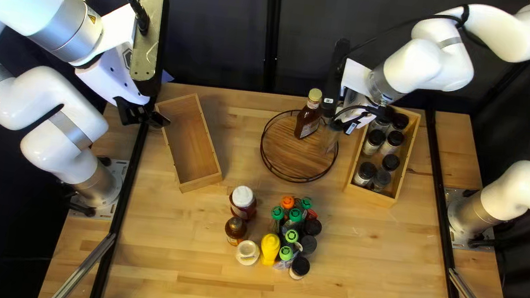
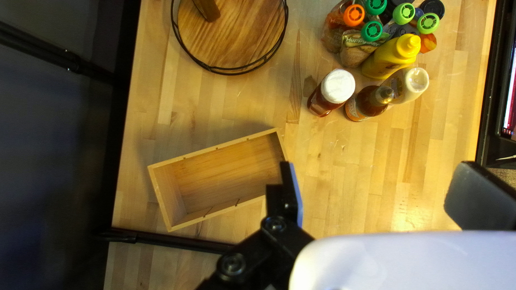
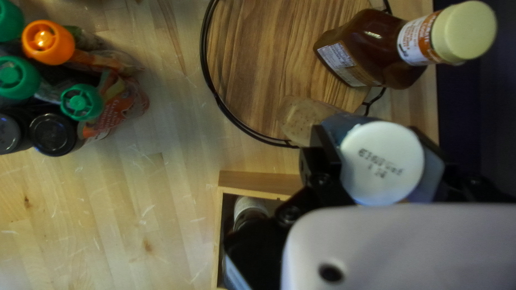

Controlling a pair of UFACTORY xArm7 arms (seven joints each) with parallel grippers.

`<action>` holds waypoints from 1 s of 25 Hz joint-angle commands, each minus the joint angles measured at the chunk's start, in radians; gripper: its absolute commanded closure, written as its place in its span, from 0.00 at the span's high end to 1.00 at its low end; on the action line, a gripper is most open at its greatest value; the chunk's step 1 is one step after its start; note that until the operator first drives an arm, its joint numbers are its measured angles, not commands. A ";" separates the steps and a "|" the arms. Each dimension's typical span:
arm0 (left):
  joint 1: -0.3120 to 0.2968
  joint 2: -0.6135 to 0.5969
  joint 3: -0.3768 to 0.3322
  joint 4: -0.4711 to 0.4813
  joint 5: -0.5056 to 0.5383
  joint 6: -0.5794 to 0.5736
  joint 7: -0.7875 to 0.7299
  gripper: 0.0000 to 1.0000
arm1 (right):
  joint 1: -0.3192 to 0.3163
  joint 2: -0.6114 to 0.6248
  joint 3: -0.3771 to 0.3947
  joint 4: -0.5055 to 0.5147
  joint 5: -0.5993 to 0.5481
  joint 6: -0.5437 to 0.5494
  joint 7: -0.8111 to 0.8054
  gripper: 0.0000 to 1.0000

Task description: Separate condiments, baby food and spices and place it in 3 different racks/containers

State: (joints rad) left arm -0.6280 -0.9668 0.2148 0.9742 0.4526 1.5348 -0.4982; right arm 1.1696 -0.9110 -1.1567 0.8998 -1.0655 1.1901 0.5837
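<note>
My left gripper (image 1: 148,116) hangs open by the empty wooden box (image 1: 193,143); in the left wrist view the gripper (image 2: 376,196) has nothing between its widely spaced fingers. At the round wire-rimmed tray (image 1: 297,163), my right gripper (image 1: 343,123) holds a white-capped clear bottle (image 1: 329,138). The right wrist view shows the gripper (image 3: 376,156) shut on this bottle (image 3: 303,115), over the tray's edge; contact with the tray cannot be told. A brown sauce bottle (image 3: 371,45) stands on the tray. Several spice jars (image 1: 392,142) fill the right box (image 1: 377,196).
Mid-table stand a white-lidded red jar (image 1: 243,200), a brown bottle (image 1: 236,228), a cream bottle (image 1: 247,253), a yellow mustard bottle (image 1: 270,247), green- and orange-capped pouches (image 1: 294,217) and black-lidded jars (image 1: 300,266). Black rails run along both table sides.
</note>
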 commanded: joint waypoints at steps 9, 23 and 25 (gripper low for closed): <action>0.000 0.000 0.000 0.000 0.000 0.000 0.000 1.00 | 0.050 -0.001 -0.076 0.011 -0.003 -0.036 0.011 0.05; 0.000 0.000 0.000 0.000 0.000 0.000 0.000 1.00 | 0.048 -0.002 -0.044 -0.008 0.012 -0.036 0.041 1.00; 0.000 0.000 0.000 0.000 0.000 0.000 0.000 1.00 | 0.048 0.003 -0.007 -0.010 0.026 -0.023 0.050 1.00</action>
State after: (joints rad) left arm -0.6280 -0.9668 0.2148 0.9742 0.4526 1.5348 -0.4982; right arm 1.2196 -0.9130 -1.1983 0.8930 -1.0529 1.1541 0.6246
